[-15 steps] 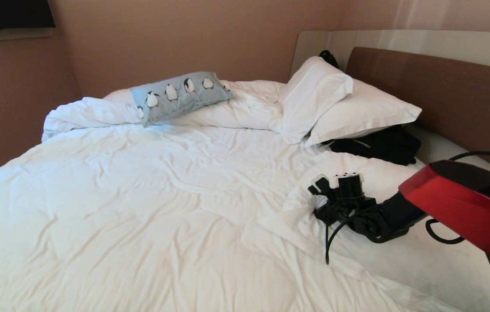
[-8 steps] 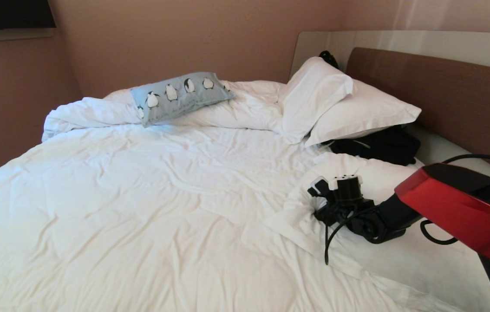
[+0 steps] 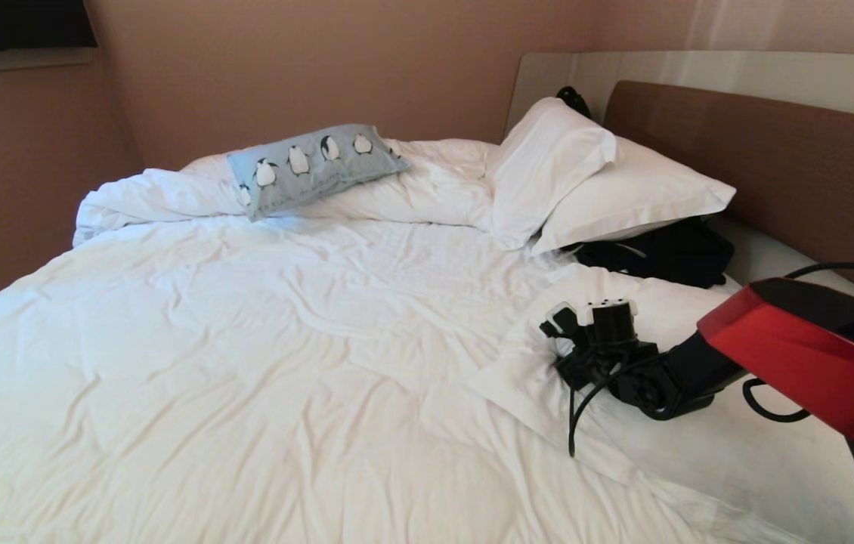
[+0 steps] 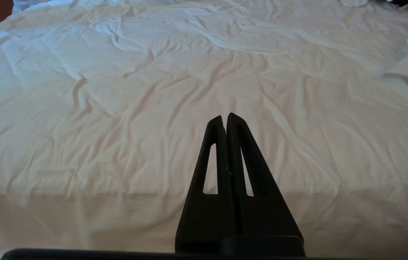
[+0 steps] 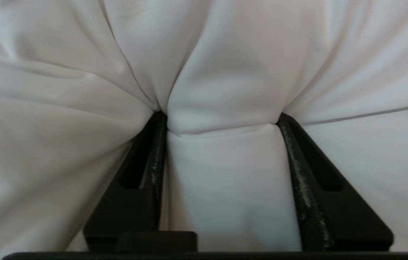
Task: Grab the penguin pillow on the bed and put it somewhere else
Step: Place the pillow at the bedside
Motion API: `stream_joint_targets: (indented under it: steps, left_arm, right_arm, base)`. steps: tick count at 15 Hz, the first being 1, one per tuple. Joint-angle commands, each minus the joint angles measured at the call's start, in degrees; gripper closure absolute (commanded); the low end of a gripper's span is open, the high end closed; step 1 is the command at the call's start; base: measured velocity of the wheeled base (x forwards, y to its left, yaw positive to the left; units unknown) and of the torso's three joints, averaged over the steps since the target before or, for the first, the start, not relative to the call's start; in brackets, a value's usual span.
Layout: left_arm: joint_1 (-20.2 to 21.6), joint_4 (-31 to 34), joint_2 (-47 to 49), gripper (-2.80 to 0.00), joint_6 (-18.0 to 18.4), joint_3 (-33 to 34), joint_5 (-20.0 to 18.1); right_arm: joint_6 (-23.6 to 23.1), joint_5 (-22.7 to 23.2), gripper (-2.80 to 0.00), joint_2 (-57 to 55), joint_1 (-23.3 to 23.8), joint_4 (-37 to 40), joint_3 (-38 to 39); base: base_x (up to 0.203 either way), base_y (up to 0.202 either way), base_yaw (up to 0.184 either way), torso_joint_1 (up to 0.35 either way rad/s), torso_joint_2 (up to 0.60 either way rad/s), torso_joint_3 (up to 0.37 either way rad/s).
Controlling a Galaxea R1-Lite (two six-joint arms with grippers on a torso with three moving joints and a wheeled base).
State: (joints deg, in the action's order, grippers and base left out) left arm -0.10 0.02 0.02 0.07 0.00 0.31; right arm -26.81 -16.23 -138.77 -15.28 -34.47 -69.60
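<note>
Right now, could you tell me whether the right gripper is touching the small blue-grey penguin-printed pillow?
Apart. The head view shows the right gripper pressed into a white pillow near the headboard side, while the penguin pillow lies far across the bed.

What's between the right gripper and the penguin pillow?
Head view: only rumpled white duvet between right gripper and penguin pillow.

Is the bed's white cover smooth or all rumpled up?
Rumpled: the duvet is creased all over and bunched near the penguin pillow.
</note>
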Motion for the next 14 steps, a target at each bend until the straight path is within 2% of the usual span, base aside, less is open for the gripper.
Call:
stream_joint_targets:
  steps: [1, 8, 14]
  left_arm:
    - [0.0, 0.0, 0.0, 0.00, 0.0, 0.0, 0.0]
    - [0.0, 0.0, 0.0, 0.00, -0.1, 0.0, 0.0]
    - [0.0, 0.0, 0.0, 0.00, 0.0, 0.0, 0.0]
  right_arm:
    - [0.0, -0.1, 0.00, 3.0, 0.7, -0.7, -0.2]
    - [2.8, 0.0, 0.00, 10.7, 2.9, -0.6, -0.3]
    - [6.1, 0.0, 0.00, 19.5, 7.3, -0.6, -1.5]
  base:
    - [0.000, 0.000, 0.000, 0.000, 0.00, 0.000]
    - [0.000, 0.000, 0.000, 0.000, 0.00, 0.000]
    - [0.000, 0.000, 0.000, 0.000, 0.00, 0.000]
